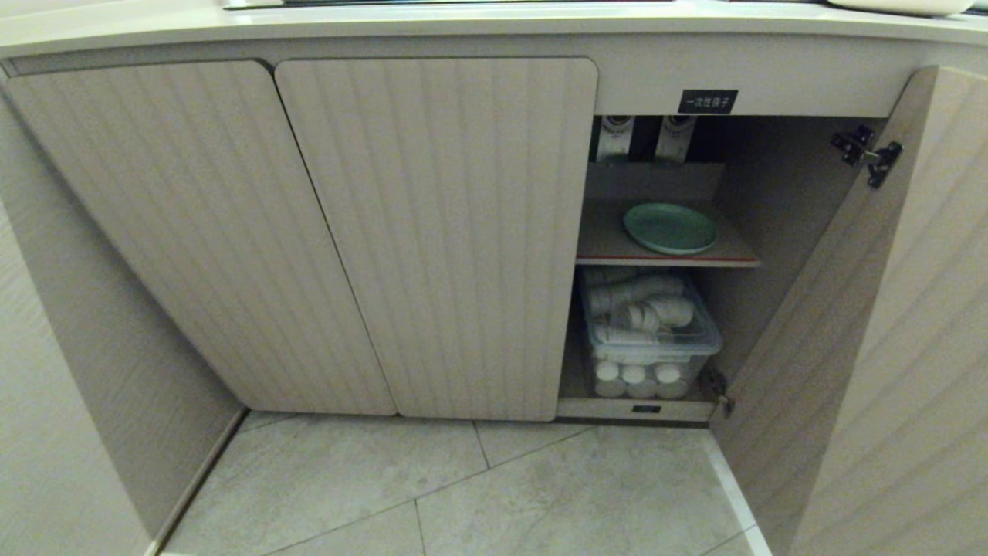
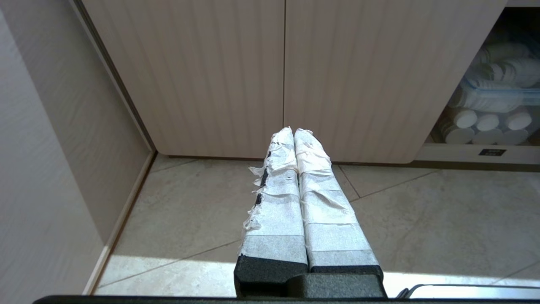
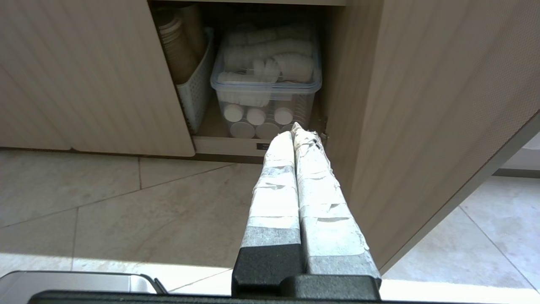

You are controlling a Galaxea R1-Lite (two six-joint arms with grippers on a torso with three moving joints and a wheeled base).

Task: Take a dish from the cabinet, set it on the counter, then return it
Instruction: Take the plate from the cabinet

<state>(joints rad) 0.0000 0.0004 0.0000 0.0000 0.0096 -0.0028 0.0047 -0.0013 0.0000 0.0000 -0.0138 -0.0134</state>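
Floor: pale stone tiles [image 1: 432, 494] with thin grout lines run up to the cabinet [image 1: 432, 232]; a beige side wall [image 1: 69, 386] closes the 9 o'clock side.
Closed doors: two ribbed, round-cornered doors fill the head view from 9 o'clock to centre.
Left gripper [image 2: 294, 131]: parked low over the tiles, taped fingers [image 2: 274, 202] pressed together, holding nothing.
Open bay: at about 2 o'clock from centre; the black label [image 1: 708, 101] sits above it.
Dish [image 1: 670, 228]: flat on the red-edged shelf [image 1: 610, 245], untouched.
Bin [image 1: 652, 340]: a clear box of white cups under the shelf.
Right gripper [image 3: 295, 128]: also low, aimed at the bin, fingers [image 3: 276, 185] shut tight and empty.
Open door [image 1: 872, 347]: swung out at 3 o'clock.
Counter [image 1: 463, 19]: cream strip at 12 o'clock.
Step in hand: reaching for the dish, I judge. Spread the fingers first, rise to shelf level, stay off the door and hinge [image 1: 868, 154], then pinch the near rim.
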